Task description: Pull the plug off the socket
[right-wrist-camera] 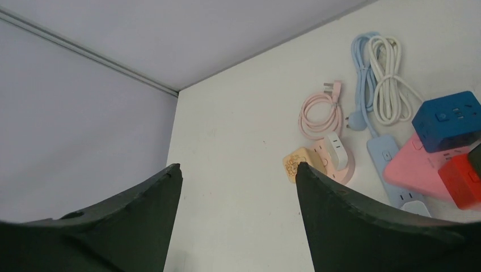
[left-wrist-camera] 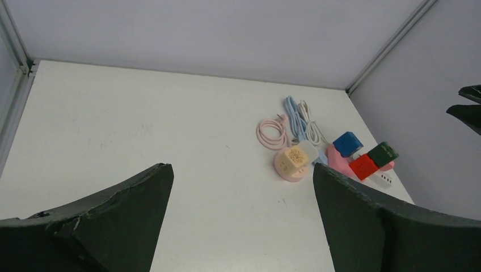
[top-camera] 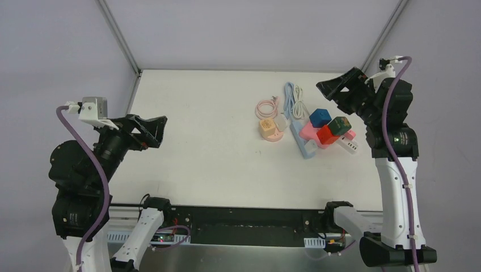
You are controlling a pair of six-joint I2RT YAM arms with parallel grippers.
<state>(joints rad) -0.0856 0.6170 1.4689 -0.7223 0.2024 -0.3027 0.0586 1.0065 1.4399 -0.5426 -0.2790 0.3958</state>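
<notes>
Right gripper [right-wrist-camera: 238,165] wide open, empty, raised near the white plug [right-wrist-camera: 336,149] seated in the pink socket [right-wrist-camera: 300,162], likely staging the grab; left gripper [left-wrist-camera: 243,165] also wide, moving well apart.

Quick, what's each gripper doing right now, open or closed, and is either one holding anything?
Left gripper: open, holding nothing.
Right gripper: open, holding nothing.
</notes>
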